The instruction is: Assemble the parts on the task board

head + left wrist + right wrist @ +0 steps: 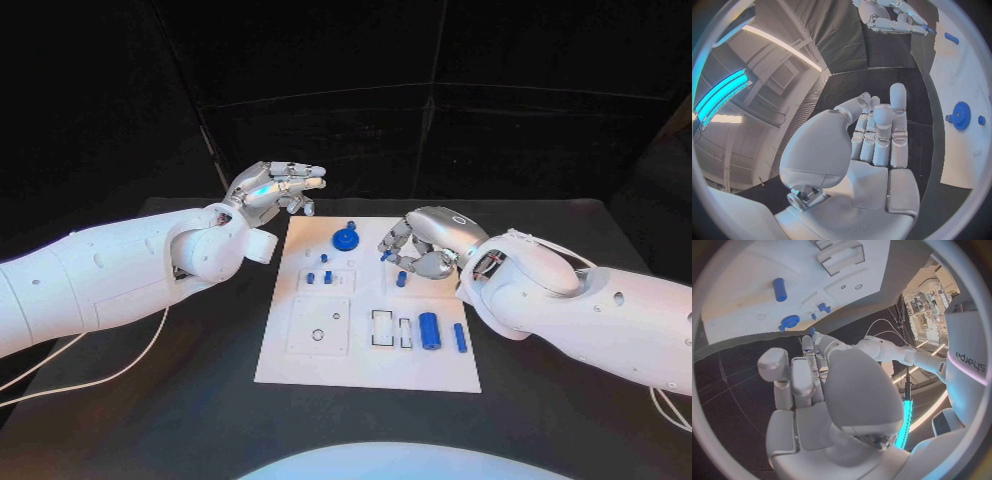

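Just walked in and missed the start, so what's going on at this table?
A two-armed robot is assembling small blue parts on a white task board. Its right robot hand is over the board's far part and appears to pinch a small blue piece at its fingertips. The left robot hand is raised beside the board's far left corner, holding nothing. A blue gear sits near the far edge, and a blue cylinder lies nearer the robot.

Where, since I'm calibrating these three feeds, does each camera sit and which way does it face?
Head view: on the robot's head, looking down at the task board; the left robot hand and right robot hand show.
Left wrist view: behind the left robot hand, facing past its fingers along the board's edge.
Right wrist view: behind the right robot hand, which pinches a small blue part, facing the board.
Shared: all see the blue gear.
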